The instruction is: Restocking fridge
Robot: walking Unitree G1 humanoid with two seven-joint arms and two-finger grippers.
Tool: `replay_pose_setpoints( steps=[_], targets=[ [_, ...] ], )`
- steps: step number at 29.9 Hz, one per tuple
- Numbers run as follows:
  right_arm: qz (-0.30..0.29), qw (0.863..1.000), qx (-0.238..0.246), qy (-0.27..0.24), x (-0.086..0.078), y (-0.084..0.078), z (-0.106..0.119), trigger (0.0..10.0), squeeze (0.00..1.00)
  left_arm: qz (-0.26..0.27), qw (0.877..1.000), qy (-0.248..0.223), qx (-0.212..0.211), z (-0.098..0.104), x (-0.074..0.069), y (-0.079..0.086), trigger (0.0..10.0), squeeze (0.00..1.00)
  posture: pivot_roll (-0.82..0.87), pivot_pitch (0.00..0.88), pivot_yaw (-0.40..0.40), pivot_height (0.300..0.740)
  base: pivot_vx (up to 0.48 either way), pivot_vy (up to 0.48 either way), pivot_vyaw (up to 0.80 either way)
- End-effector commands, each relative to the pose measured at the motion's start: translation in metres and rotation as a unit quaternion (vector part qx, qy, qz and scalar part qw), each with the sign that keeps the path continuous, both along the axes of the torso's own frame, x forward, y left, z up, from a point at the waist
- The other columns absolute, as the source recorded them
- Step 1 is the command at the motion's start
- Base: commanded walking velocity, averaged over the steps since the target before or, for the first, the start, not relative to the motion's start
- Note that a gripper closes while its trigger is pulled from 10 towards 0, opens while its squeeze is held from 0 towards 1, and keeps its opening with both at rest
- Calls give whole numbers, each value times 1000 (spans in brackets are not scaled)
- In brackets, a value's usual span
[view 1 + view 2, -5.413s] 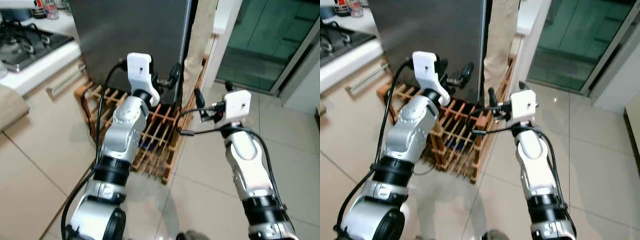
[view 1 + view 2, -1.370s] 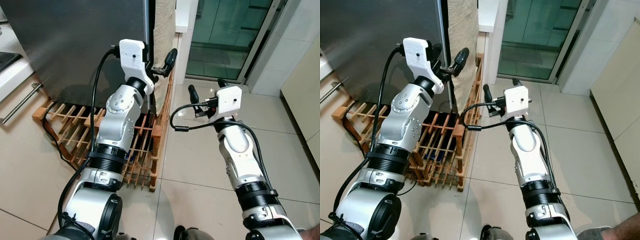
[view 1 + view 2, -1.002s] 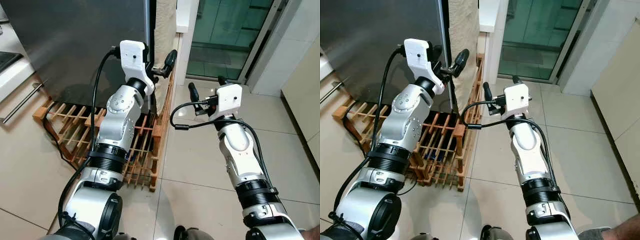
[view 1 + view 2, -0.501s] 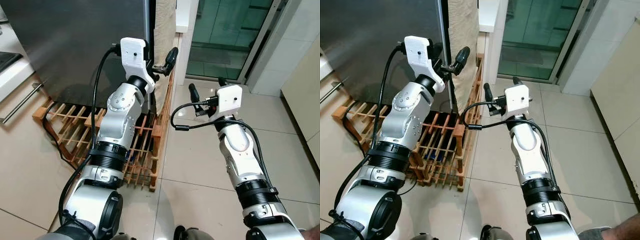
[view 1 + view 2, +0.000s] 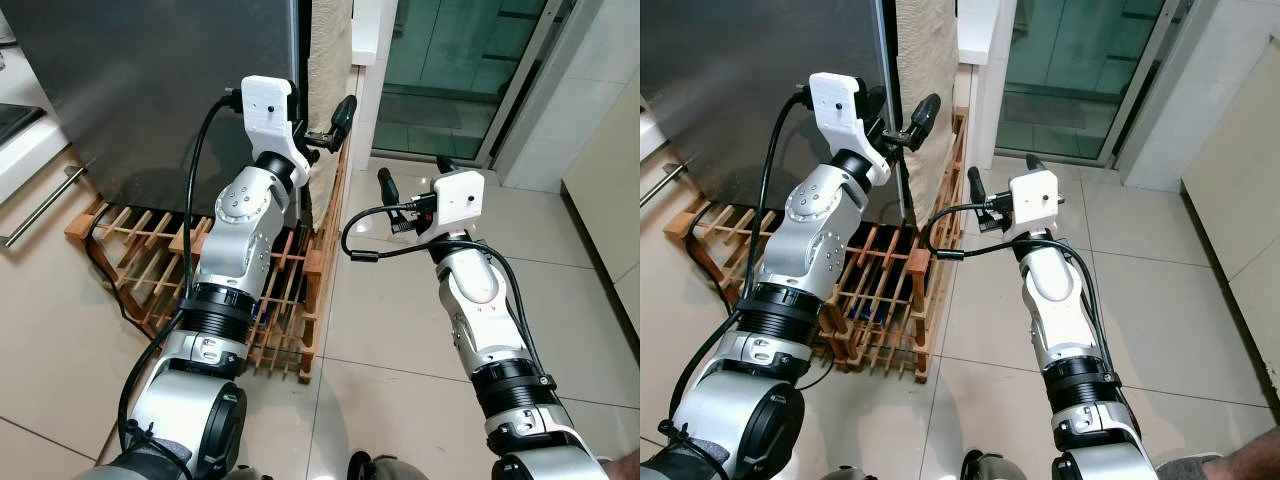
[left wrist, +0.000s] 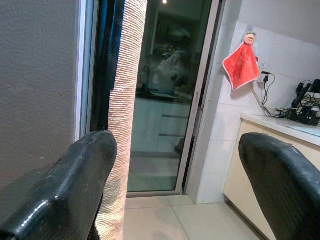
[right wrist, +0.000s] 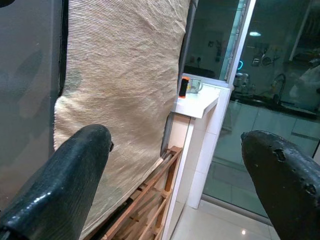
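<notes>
The fridge (image 5: 150,80) has a dark grey steel door, shut, at the upper left. My left gripper (image 5: 322,118) is raised at the door's right edge and is open and empty. In the left wrist view the gripper (image 6: 170,185) straddles that edge: one of its fingers (image 6: 55,195) is before the grey door (image 6: 35,85), and a beige woven cloth (image 6: 122,125) hangs between the two. My right gripper (image 5: 411,170) is held lower, over the floor tiles, also open and empty. It faces the cloth (image 7: 120,100) and the fridge's side.
A wooden lattice rack (image 5: 150,260) lies on the floor at the fridge's foot, under my left arm. A glass sliding door (image 5: 440,70) stands behind. A white counter with a drawer handle (image 5: 40,205) is at the left. Pale floor tiles (image 5: 390,330) spread to the right.
Since 5.4 s ago the camera has come closer and turned right along the fridge. In the last second my left gripper stayed almost still at the door's edge; my right arm barely moved.
</notes>
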State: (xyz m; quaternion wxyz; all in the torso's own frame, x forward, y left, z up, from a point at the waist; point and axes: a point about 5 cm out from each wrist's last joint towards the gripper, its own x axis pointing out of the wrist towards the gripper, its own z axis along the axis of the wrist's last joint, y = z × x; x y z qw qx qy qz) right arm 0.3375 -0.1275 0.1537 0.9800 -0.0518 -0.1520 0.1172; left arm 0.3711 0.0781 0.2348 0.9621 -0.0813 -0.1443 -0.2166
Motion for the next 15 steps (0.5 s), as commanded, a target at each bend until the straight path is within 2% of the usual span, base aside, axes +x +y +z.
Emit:
replay_pose_setpoints(
  steps=[1,15],
  targets=[
    [0,1000,7,-21,3,0,11,10000,0,0,1000,-6,-3,6,0,-1,10000,0,-65,0,-11,727,0,0,0],
    [0,1000,8,-29,0,0,14,10000,0,4,1000,-4,-10,7,1,0,10000,0,-69,0,-7,727,0,0,0]
  ],
)
